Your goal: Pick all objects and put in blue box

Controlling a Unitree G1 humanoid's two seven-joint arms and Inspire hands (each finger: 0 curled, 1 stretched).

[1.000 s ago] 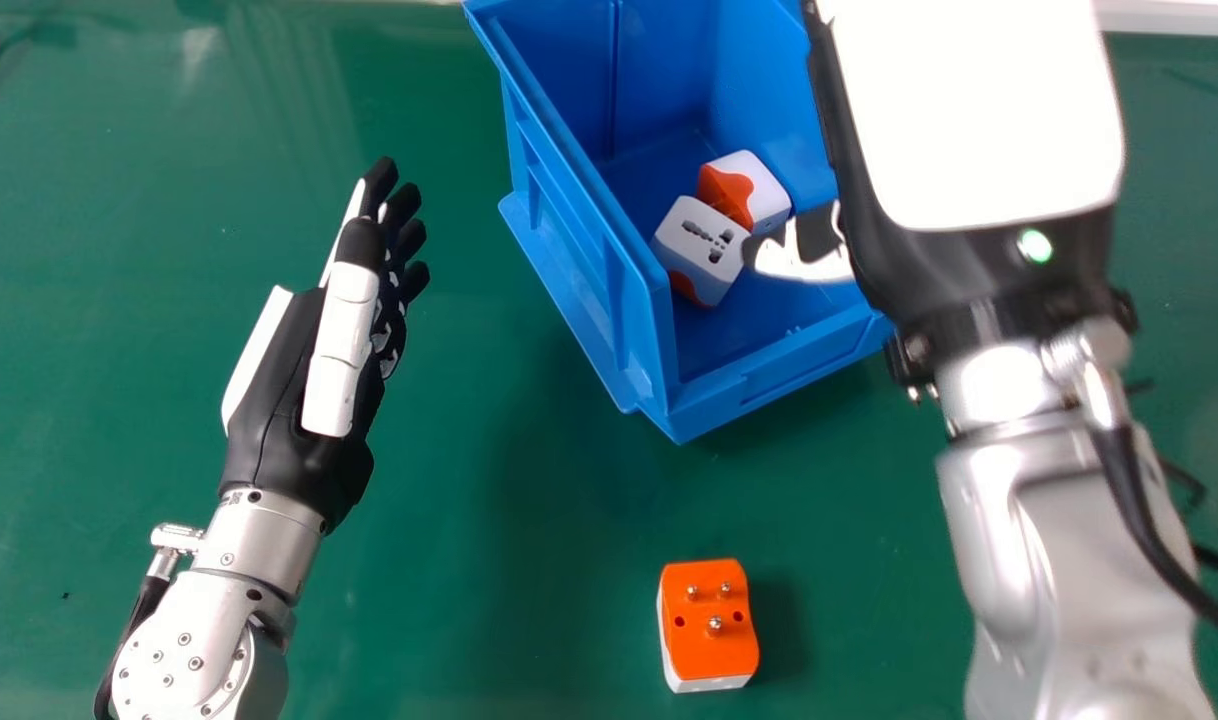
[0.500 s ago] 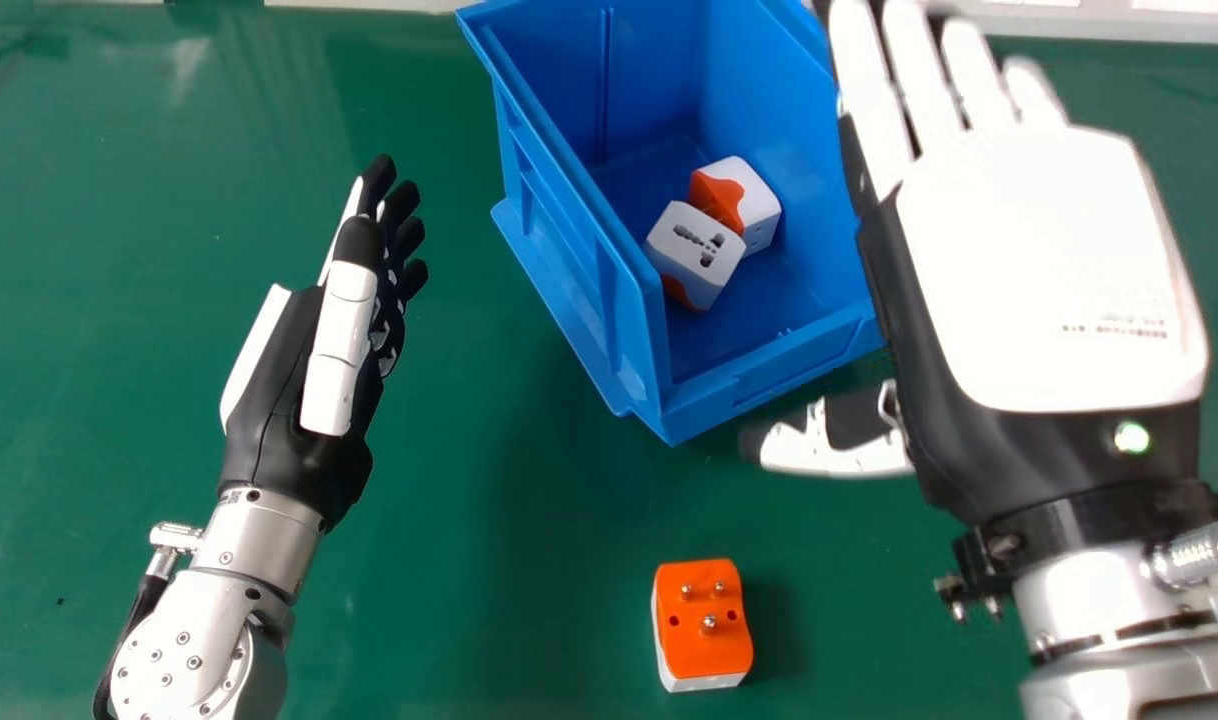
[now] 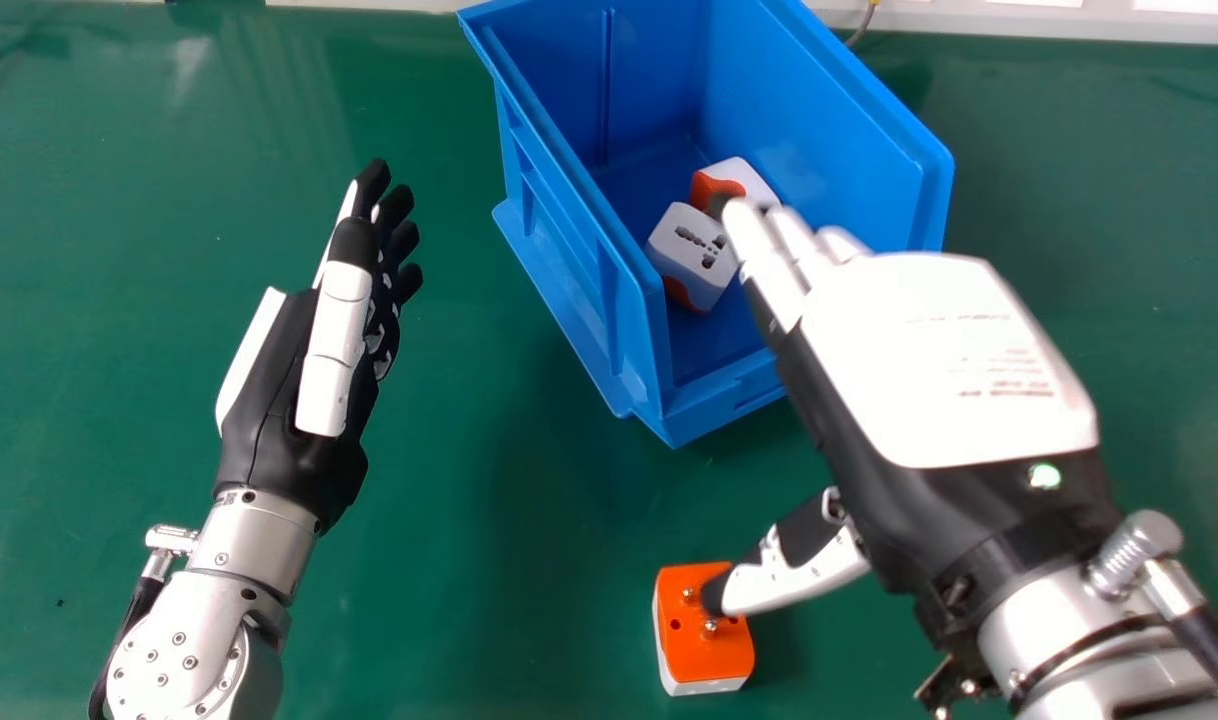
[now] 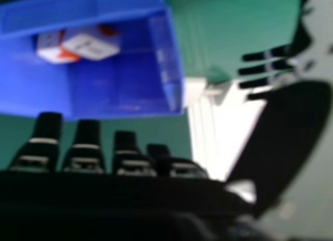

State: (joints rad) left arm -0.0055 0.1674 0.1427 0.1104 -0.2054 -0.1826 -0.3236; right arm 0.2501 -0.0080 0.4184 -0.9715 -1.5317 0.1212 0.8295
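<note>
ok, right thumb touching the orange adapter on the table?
Cannot tell. Head view: right hand's thumb overlaps the orange adapter from above, leaving the height between them unclear.

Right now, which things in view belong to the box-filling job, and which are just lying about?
Part of the job:
- blue box
- orange-and-white plug adapter, pins up on the table
- universal-socket adapter, in the box
- second boxed adapter, beside it

Just about:
- thin cable beyond the box
- green tabletop
</note>
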